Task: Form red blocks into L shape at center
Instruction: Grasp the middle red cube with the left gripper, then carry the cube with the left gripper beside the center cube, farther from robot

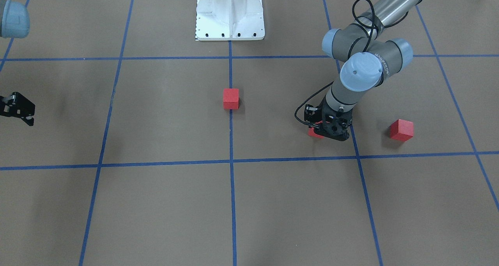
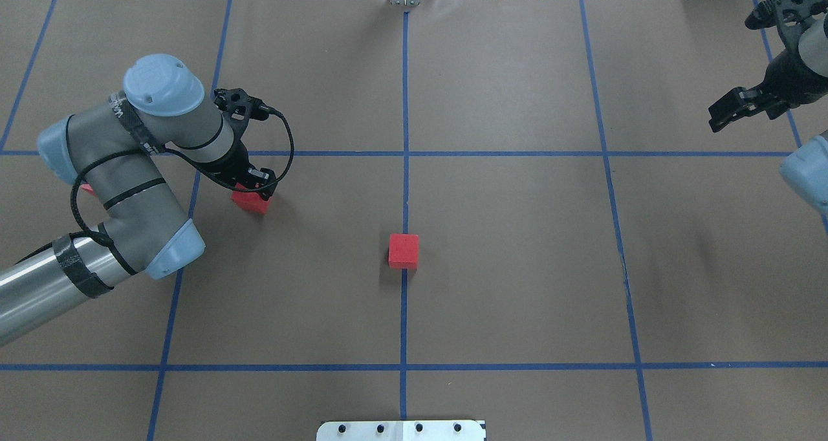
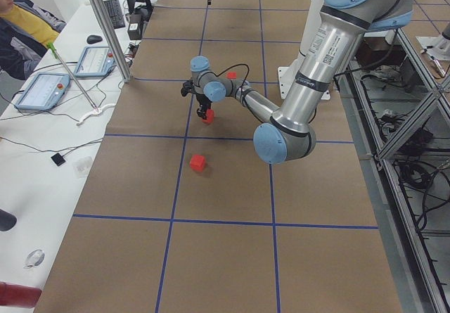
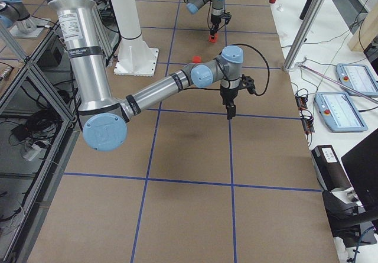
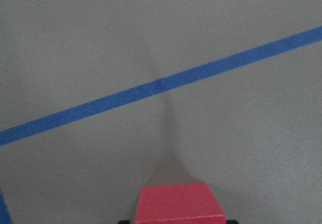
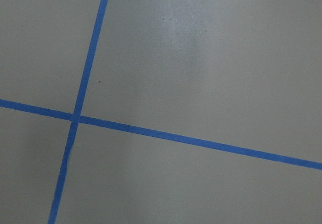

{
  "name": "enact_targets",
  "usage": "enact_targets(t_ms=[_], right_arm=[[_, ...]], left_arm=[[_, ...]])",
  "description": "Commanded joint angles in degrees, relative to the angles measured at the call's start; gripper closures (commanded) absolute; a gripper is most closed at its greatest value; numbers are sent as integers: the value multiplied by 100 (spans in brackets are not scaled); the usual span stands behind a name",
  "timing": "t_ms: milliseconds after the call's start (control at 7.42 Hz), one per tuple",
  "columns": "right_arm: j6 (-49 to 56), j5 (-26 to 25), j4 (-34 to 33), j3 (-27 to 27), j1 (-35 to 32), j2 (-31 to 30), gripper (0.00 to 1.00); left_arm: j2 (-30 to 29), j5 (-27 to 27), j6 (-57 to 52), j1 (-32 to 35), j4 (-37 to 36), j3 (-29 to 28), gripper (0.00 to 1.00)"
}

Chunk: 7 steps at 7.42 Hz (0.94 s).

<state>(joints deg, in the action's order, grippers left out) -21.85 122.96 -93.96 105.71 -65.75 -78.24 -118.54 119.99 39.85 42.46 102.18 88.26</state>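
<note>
One red block (image 1: pixel 230 98) sits on the vertical blue tape line at the center (image 2: pixel 403 189); it also shows in the overhead view (image 2: pixel 403 251). My left gripper (image 1: pixel 325 130) points down, shut on a second red block (image 2: pixel 250 201), low over the table left of center; the block fills the bottom of the left wrist view (image 5: pixel 180 206). The third red block (image 1: pixel 401 130) lies further out on my left side, mostly hidden behind my arm in the overhead view. My right gripper (image 2: pixel 715 119) hangs empty far out on my right, fingers wide apart.
The white robot base (image 1: pixel 230 16) stands at the table's near edge on the center line. Blue tape lines (image 6: pixel 75 117) cross under my right gripper. A person (image 3: pixel 21 28) and tablets (image 3: pixel 42 91) are beyond the table's far edge.
</note>
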Motion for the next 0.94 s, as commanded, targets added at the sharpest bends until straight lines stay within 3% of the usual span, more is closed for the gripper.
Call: enact_targets(t_ms=[0,404,674,809], right_arm=[[58,35,-9,-24,-112,2,1],[853,386,-26,-24,-585,-321,1],[1646,570,-18,-24,-1025,-769,0],[1875,597,-9,-24,-1149,-910,0]], left_arm=[[-273,16,110,8,-66,33,89],[-1090,-19,1084,-175,-329,-99,89],[-1766,-37,1559,-412,-523,-527,89],[-2100,-316,1753,-596,-524,-808,89]])
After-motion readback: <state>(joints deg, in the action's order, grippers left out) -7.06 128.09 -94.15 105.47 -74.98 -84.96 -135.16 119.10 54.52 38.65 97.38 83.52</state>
